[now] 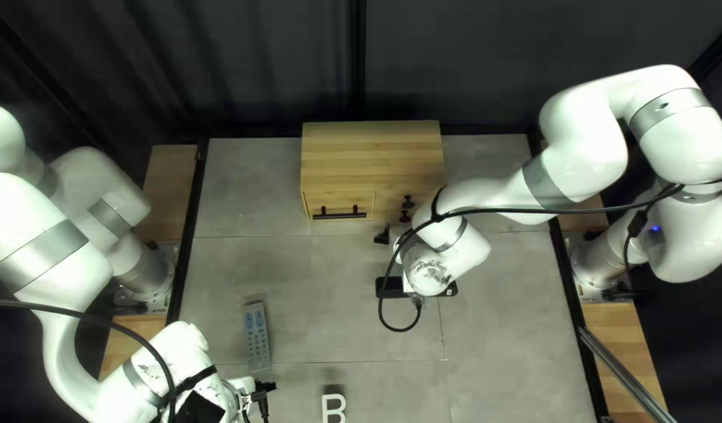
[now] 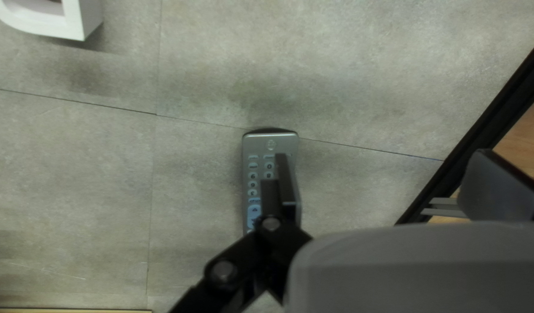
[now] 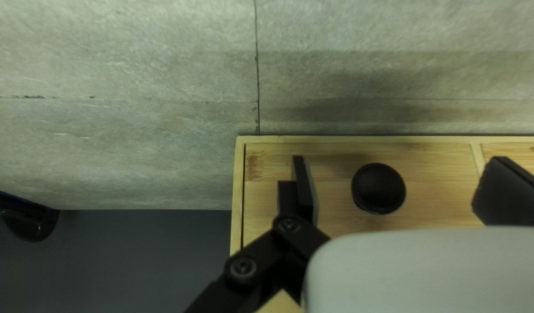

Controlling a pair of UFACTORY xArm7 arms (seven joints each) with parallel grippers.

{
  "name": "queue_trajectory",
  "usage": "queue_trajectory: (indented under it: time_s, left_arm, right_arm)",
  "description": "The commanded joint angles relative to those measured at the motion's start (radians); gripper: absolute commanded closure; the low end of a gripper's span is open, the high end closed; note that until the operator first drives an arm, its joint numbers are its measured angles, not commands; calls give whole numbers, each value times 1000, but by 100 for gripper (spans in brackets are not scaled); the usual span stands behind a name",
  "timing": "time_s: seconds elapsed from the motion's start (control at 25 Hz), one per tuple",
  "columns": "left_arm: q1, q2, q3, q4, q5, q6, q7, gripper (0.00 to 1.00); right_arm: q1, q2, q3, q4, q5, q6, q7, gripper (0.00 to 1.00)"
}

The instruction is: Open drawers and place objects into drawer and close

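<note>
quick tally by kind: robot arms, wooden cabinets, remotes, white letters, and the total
Robot arms: 2
Wooden cabinet: 1
Remote: 1
White letter: 1
Total: 5

White arms (image 1: 584,145) wear grey bands (image 1: 542,182), black cables (image 1: 517,210).

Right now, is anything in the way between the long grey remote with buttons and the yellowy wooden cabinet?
Nothing visible stands between the remote and the cabinet. The cabinet's drawer with the black bar handle looks shut, though, so it probably needs opening first.
</note>
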Motion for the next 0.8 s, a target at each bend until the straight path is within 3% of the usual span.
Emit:
queue_trajectory:
  time_s: [0.04, 0.12, 0.44, 0.56, 0.6, 0.68, 0.8]
  left_arm:
    - [0, 0, 0, 0, 0, 0, 0, 0]
    - [0, 0, 0, 0, 0, 0, 0, 0]
    - [0, 0, 0, 0, 0, 0, 0, 0]
    - [0, 0, 0, 0, 0, 0, 0, 0]
    - [0, 0, 0, 0, 0, 0, 0, 0]
    - [0, 0, 0, 0, 0, 0, 0, 0]
    - [0, 0, 0, 0, 0, 0, 0, 0]
  right_arm:
    - [-3, 10, -4, 7, -6, -6, -1, 10]
    - [-5, 12, -6, 8, -9, -8, -1, 14]
    - [-8, 8, -9, 5, -11, -8, -2, 16]
    - [-8, 8, -9, 4, -11, -7, -2, 37]
    - [-8, 8, -9, 4, -11, -7, -2, 68]
    - [-8, 7, -9, 4, -12, -7, -3, 84]
    - [-8, 6, -10, 5, -14, -6, -6, 80]
